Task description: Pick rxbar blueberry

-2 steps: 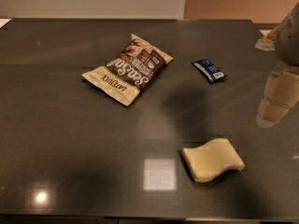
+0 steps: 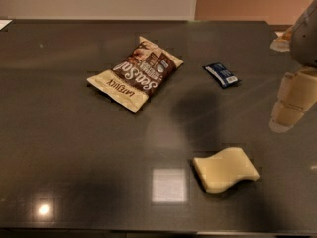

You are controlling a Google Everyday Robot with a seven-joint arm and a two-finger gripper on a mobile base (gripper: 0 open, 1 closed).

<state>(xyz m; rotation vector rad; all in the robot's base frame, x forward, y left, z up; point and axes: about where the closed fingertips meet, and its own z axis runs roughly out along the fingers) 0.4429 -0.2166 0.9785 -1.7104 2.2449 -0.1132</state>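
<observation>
The rxbar blueberry [image 2: 222,75] is a small flat dark-blue wrapper with a white label patch. It lies on the dark table [image 2: 74,148], right of centre toward the back. My gripper [image 2: 278,84] hangs at the right edge of the view, to the right of the bar and above the table. Its cream fingers [image 2: 293,99] stand apart and hold nothing. The gripper does not touch the bar.
A brown-and-cream snack bag [image 2: 134,73] lies left of the bar. A pale yellow wavy sponge [image 2: 225,169] lies at the front right. The arm's shadow falls on the table between the bar and the sponge. A wall runs behind the table's far edge.
</observation>
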